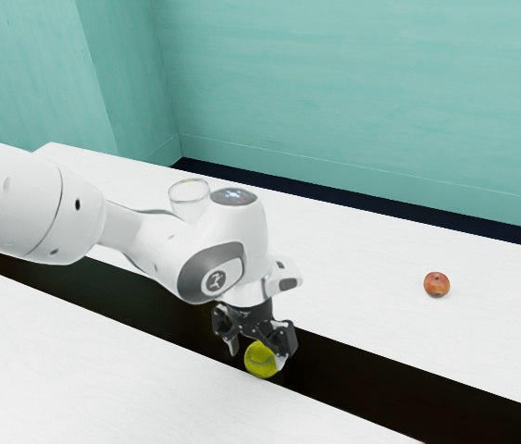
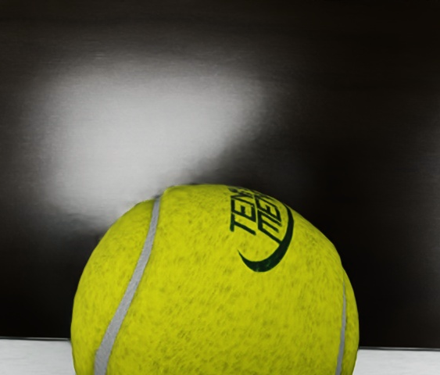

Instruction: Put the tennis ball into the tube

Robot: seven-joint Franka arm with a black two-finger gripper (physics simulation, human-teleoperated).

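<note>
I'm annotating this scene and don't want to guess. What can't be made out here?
- Tennis ball: its lowest part, cut off by the wrist view's lower edge.
- Lettering: its ends, turned away around the ball's curve in the wrist view.
- Clear tube: its bottom, behind the arm in the exterior view.
- Arm's base: beyond the exterior view's left edge.

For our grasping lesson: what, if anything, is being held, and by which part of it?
Nothing is held: the jaws stand open, with a gap between one and the tennis ball.
</note>
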